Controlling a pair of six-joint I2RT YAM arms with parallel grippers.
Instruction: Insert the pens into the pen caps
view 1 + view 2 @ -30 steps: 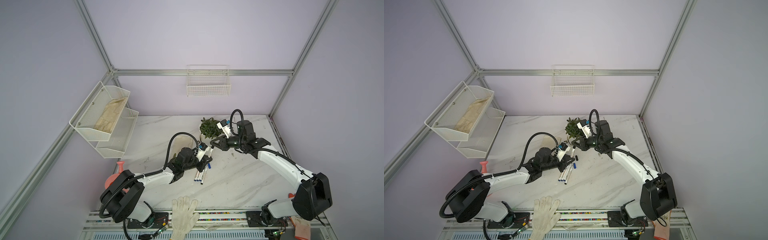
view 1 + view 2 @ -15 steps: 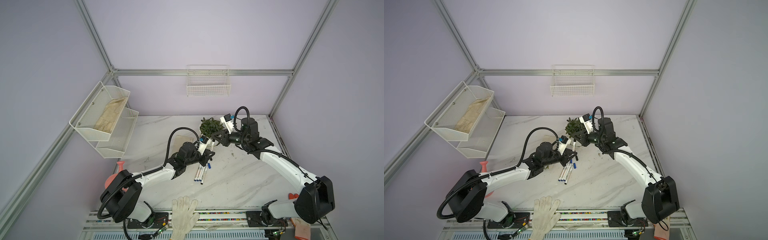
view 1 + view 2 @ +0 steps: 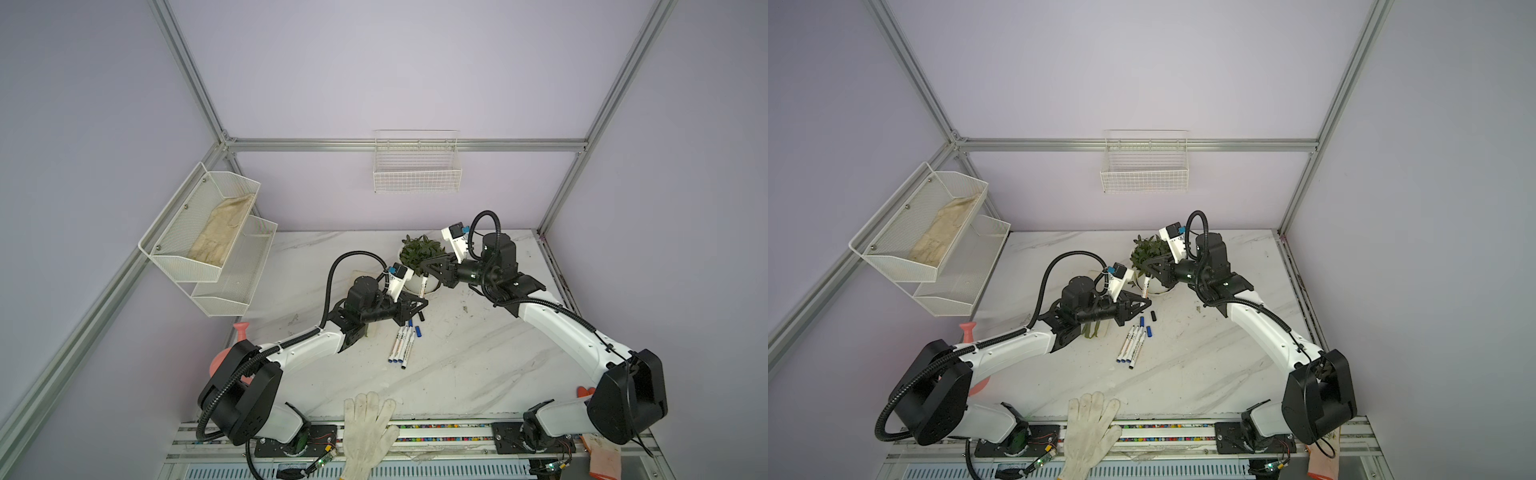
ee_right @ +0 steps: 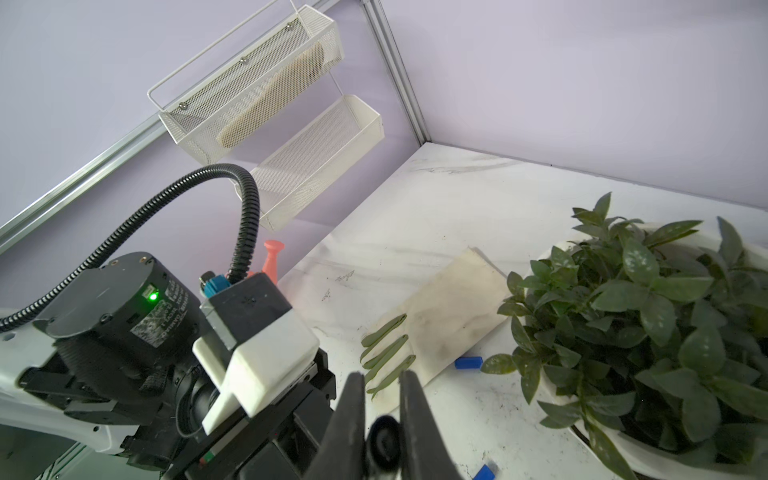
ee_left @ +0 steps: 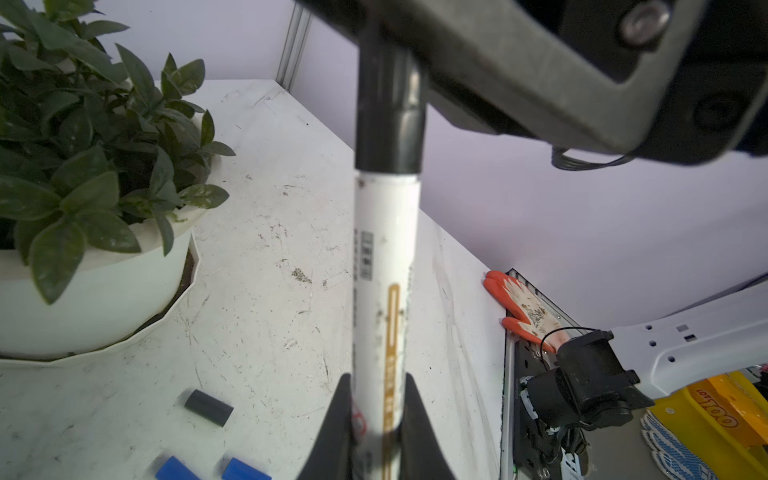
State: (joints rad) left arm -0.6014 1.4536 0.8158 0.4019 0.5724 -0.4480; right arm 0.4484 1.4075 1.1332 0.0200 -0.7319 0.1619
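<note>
Pen (image 5: 384, 257) is clamped by left gripper (image 5: 376, 399); black cap (image 5: 390, 116), fitted over its far end, is pinched by right gripper (image 4: 382, 395). Both held above table (image 5: 270, 208), near plant (image 5: 83, 124).

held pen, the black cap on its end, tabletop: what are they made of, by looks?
pen: likely smooth white plastic; even sheen, printed label.
black cap: glossy moulded plastic, by the bright highlight streak.
tabletop: marble-look slab, grey veining, scuffed; real stone or laminate, cannot tell.
</note>
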